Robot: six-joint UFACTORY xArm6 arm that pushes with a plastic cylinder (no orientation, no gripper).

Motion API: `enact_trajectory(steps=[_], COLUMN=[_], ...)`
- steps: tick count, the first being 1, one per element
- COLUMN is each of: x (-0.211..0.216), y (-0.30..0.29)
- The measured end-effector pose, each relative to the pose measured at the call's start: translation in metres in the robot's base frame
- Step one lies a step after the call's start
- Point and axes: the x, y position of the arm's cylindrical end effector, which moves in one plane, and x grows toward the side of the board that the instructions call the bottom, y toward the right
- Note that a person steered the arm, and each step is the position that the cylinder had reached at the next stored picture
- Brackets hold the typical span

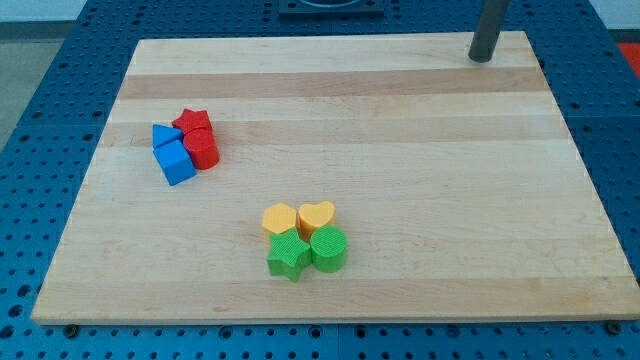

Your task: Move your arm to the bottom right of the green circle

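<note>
While the tip (482, 58) sits far right on the table (400, 150), holding nothing, the green circle (329, 249), a squat ribbed cylinder, stands near centre.

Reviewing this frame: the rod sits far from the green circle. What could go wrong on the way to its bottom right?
1. My tip is near the board's top right; the green circle sits low in the middle. A path that bends left could strike the yellow heart first.
2. The circle touches the green star and the heart, so overshooting into it would likely shift the whole cluster.
3. The target spot lies close to the wooden board's bottom edge, leaving little margin.
</note>
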Motion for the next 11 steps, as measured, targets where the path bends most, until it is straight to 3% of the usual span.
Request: enact_trajectory(steps=[1,2,4,6,7,8,11], x=[0.001,0.043,0.189,0.307,0.346,0.370,0.365], y=[0.000,0.000,-0.002,-0.012,-0.036,-0.067,-0.107])
